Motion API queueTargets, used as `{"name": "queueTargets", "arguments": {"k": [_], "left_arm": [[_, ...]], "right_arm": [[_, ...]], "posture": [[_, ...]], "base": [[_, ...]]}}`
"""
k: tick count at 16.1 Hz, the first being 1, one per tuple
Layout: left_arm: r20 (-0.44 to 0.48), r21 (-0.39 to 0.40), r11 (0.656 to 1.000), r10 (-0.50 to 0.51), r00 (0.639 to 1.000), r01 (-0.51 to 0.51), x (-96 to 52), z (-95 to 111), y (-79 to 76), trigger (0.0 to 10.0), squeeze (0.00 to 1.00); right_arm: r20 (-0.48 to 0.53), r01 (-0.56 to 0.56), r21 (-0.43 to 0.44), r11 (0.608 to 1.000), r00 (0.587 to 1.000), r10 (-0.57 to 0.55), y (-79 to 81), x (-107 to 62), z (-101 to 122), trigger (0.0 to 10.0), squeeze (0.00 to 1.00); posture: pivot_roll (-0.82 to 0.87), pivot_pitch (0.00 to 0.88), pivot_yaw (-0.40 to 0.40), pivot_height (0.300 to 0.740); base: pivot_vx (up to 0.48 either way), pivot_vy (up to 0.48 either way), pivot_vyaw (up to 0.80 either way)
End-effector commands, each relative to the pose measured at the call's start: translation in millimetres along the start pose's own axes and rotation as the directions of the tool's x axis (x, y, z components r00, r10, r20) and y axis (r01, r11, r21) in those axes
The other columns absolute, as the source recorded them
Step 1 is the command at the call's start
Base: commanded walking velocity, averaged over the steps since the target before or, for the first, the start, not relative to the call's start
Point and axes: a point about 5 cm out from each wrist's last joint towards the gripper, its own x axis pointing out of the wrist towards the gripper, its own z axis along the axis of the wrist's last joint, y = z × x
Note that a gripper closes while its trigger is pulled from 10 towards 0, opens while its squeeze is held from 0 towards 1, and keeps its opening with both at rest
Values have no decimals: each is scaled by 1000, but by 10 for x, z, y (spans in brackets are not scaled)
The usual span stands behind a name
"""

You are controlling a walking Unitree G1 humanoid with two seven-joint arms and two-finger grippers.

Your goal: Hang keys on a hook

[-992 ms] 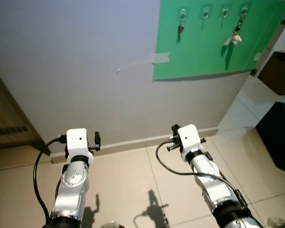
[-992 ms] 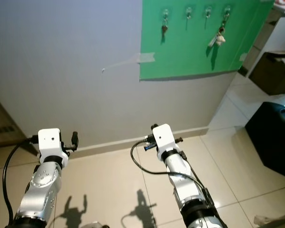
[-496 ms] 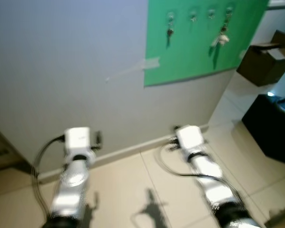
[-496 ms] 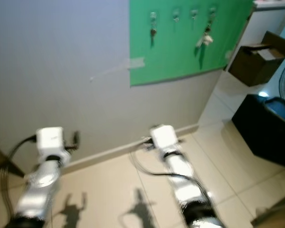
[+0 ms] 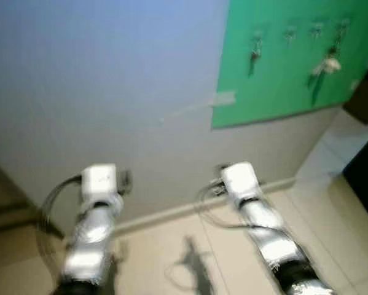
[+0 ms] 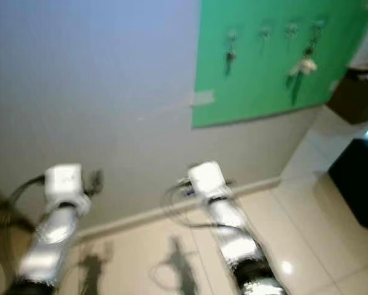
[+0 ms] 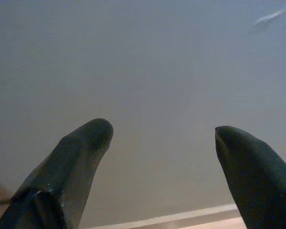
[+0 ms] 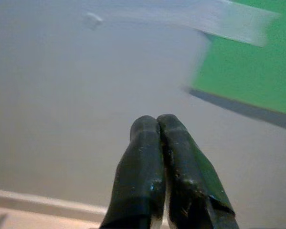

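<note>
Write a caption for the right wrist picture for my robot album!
The right tool, fingers pressed shut with nothing between them, faces a grey wall with a taped green board beside it.

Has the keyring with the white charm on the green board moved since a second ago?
No. The white-charm keyring hangs from the same rightmost hook on the green board; the camera shifted.

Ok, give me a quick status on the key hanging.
Left gripper open, facing bare wall. Right gripper shut, nothing visibly held. Keys hang on the green board. View blurred.
</note>
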Motion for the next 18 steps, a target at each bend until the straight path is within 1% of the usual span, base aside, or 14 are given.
{"name": "queueTargets", "arguments": {"k": [1,2,4,8,9,10,16,18], "left_arm": [[24,9,1000,-27,999,27,17,69,-117,10000,0],[24,13,1000,-27,999,27,16,68,-118,10000,0],[18,31,999,-27,999,26,16,57,-117,10000,0],[-3,64,998,-12,1000,12,22,18,-100,10000,0],[-5,77,997,-19,1000,19,25,17,-123,10000,0],[7,55,998,-25,1000,24,18,34,-140,10000,0],[-3,36,999,14,1000,-14,15,20,-79,10000,0],[-3,37,999,18,1000,-18,10,17,-79,10000,0]], "right_arm": [[-15,27,-23,999,1000,-27,-139,-37,-41,10000,0],[-14,24,-25,999,1000,-24,-132,-36,-41,10000,0],[-16,13,-25,1000,1000,-13,-105,-36,-44,10000,0],[-18,-15,-42,999,1000,14,-60,-39,-49,10000,0],[-21,-16,-41,999,1000,15,-58,-40,-55,10000,0],[-23,-17,-39,999,1000,17,-61,-41,-58,10000,0],[-25,-15,-33,999,1000,14,-56,-41,-59,10000,0],[3,8,-62,998,1000,-8,-93,-32,-16,10000,0]], "posture": [[-101,0,26,740],[-100,0,26,740],[-100,0,25,740],[-100,0,21,740],[-99,0,20,740],[-99,0,20,740],[-92,0,19,740],[-91,0,17,740]], "base": [[458,0,0],[442,0,0],[283,-384,0],[0,-459,0],[0,0,0],[0,0,0],[0,0,0],[0,0,0]]}}
